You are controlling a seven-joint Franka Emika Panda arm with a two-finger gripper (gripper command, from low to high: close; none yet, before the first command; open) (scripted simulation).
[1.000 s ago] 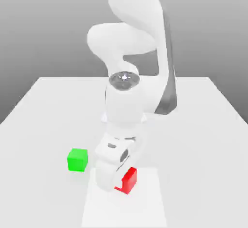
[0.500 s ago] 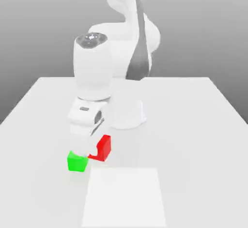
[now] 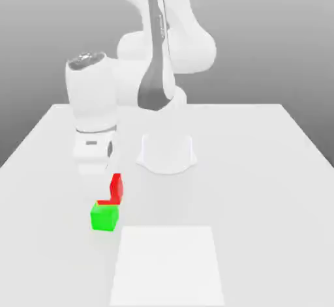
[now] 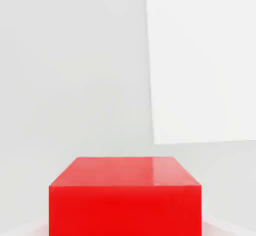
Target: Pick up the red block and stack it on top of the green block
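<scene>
In the exterior view, I see a big white counter (image 3: 261, 188). The green block (image 3: 104, 217) sits on it, nearer the edge on the exterior view's left than the other side edge. A flat white square (image 3: 167, 266) lies near the counter's front edge, beside the green block and well apart from the arm's round foot (image 3: 167, 154). My claw (image 3: 96, 185) has the red block (image 3: 117, 189) gripped. The white hand hides part of the red block. The red block looks just behind or above the green block, and I can't tell if they touch. Nothing tall stands around them, only my own arm (image 3: 91, 100).

In the hand view, the red block is big and close, right between the claw's two pale fingers (image 4: 220, 228). It looks flat and straight in my grip. Past it I see the counter and one corner of the white square.
</scene>
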